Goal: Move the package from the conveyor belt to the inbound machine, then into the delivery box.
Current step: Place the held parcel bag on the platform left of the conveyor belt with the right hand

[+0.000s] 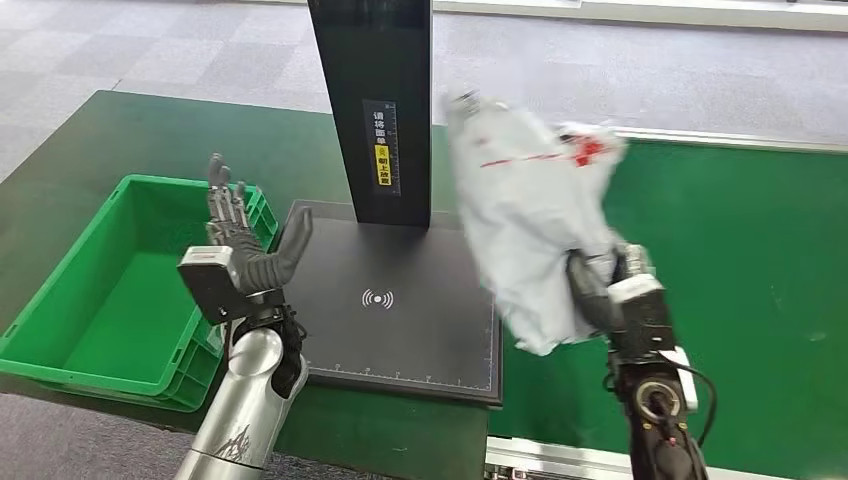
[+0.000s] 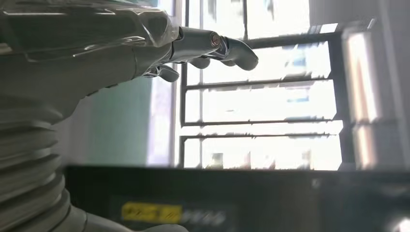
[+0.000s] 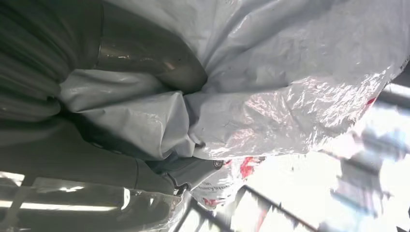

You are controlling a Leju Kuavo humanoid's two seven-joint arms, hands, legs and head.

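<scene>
Over the conveyor belt (image 1: 740,260) at 3 o'clock, my right robot hand (image 1: 610,290) grips the white package (image 1: 525,220), lifted, crumpled, just beside the inbound machine (image 1: 400,300) pad's right edge. Left robot hand (image 1: 245,245) at 9 o'clock is raised, fingers spread wide, holding nothing, between the green delivery box (image 1: 110,290) and the pad.

— What sort of place is this?
— A parcel-sorting station: green conveyor belt (image 1: 740,260) at 3 o'clock, black scanning machine (image 1: 400,300) at centre, green crate (image 1: 60,300) at 9 o'clock, grey carpet tiles (image 1: 150,50) beyond.
</scene>
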